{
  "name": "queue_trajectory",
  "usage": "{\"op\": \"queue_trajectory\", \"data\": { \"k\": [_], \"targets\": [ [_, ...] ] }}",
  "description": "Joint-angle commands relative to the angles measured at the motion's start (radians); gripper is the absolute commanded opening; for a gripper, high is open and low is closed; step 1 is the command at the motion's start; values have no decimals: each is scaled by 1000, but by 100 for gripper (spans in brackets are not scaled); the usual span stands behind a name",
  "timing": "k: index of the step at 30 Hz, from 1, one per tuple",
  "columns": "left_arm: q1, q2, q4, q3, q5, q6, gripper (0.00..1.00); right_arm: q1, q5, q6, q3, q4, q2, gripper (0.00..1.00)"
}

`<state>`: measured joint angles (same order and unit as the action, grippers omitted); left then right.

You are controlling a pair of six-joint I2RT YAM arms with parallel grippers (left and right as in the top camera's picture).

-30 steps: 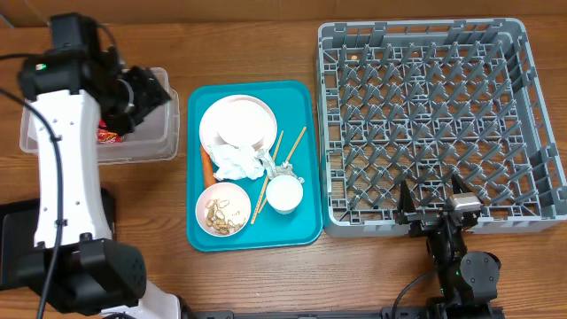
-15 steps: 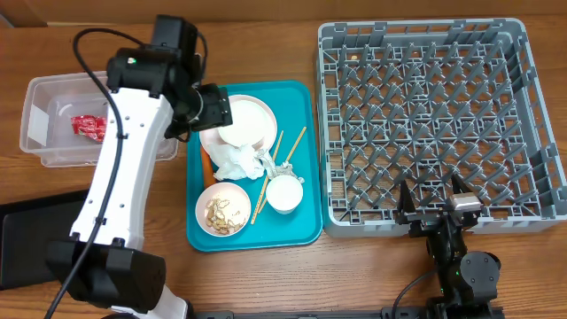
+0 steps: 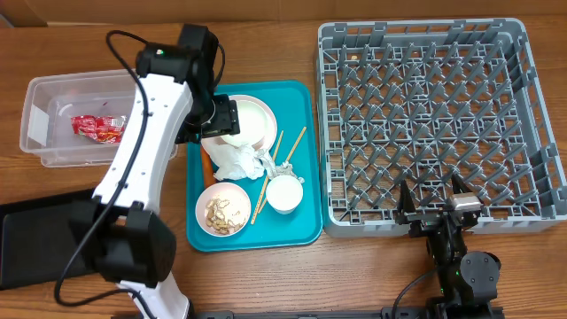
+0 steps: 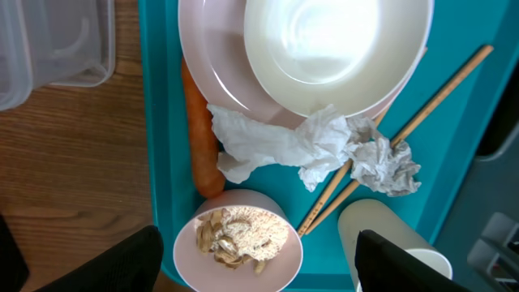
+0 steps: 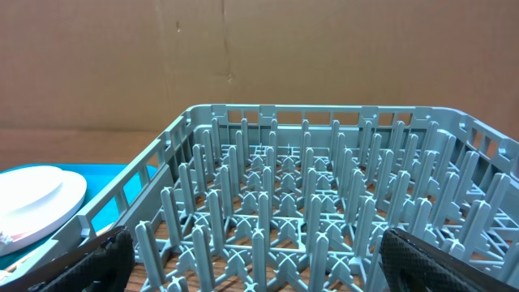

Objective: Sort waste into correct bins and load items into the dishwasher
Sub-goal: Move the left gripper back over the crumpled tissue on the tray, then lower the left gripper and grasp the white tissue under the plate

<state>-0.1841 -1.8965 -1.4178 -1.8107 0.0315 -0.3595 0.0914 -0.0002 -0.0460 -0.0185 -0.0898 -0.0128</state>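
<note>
My left gripper (image 3: 222,119) hangs open and empty over the teal tray, above the white plate (image 3: 257,133) and the bowl stacked on it (image 4: 336,49). In the left wrist view its fingers (image 4: 113,264) frame the bowl of food scraps and rice (image 4: 239,243). The crumpled tissue (image 4: 308,146), the carrot (image 4: 203,138), the chopsticks (image 4: 422,105) and the small cup (image 4: 389,235) lie around it. The red wrapper (image 3: 97,128) lies in the clear tub (image 3: 40,89). My right gripper (image 3: 434,208) stands open at the near edge of the grey dish rack (image 3: 425,115), with only pegs (image 5: 308,203) ahead of it.
The teal tray (image 3: 301,226) lies between the clear tub and the rack. A black tray (image 3: 35,244) sits at the front left, partly under the left arm. Cardboard stands behind the rack in the right wrist view.
My left arm has swung right from the clear tub to above the teal tray, leaving the red wrapper in the tub. The right arm has not moved.
</note>
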Motion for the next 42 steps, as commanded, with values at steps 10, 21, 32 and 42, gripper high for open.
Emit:
{"op": "queue_trajectory", "data": {
  "k": [10, 21, 32, 42],
  "targets": [
    [-13, -194, 9, 10, -14, -10, 79, -4, -2, -4, 11, 6, 10, 100],
    [-13, -301, 38, 10, -13, -11, 80, -4, -2, -4, 11, 6, 10, 100],
    [-9, -299, 10, 10, -16, 5, 71, -4, -2, -4, 11, 6, 10, 100],
    [-19, -179, -4, 9, -16, 23, 70, -4, -2, -4, 11, 6, 10, 100]
  ]
}}
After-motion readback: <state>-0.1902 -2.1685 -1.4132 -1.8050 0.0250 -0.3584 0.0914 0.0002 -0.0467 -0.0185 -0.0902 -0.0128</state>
